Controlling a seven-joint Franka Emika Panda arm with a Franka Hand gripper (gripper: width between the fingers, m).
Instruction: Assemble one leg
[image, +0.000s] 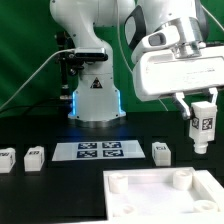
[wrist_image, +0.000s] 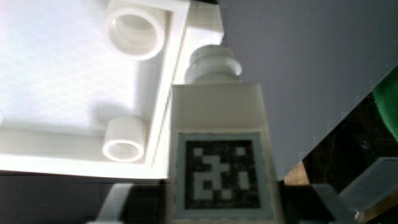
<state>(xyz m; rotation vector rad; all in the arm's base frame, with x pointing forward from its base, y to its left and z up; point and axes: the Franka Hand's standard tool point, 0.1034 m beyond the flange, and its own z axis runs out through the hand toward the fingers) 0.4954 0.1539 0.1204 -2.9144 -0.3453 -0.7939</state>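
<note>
My gripper (image: 201, 122) is shut on a white leg (image: 202, 127) with a black-and-white tag, holding it upright in the air above the right rear corner of the large white plate (image: 150, 198). In the wrist view the held leg (wrist_image: 219, 135) fills the middle, its round peg end pointing away from the camera beside the plate's edge (wrist_image: 80, 95), with two round corner sockets in sight. Three more legs lie on the table: two at the exterior view's left (image: 8, 159) (image: 34, 156) and one right of the marker board (image: 161, 151).
The marker board (image: 99, 150) lies on the black table in front of the robot base (image: 97, 95). A green backdrop stands behind. A cable runs along the table at the exterior view's left.
</note>
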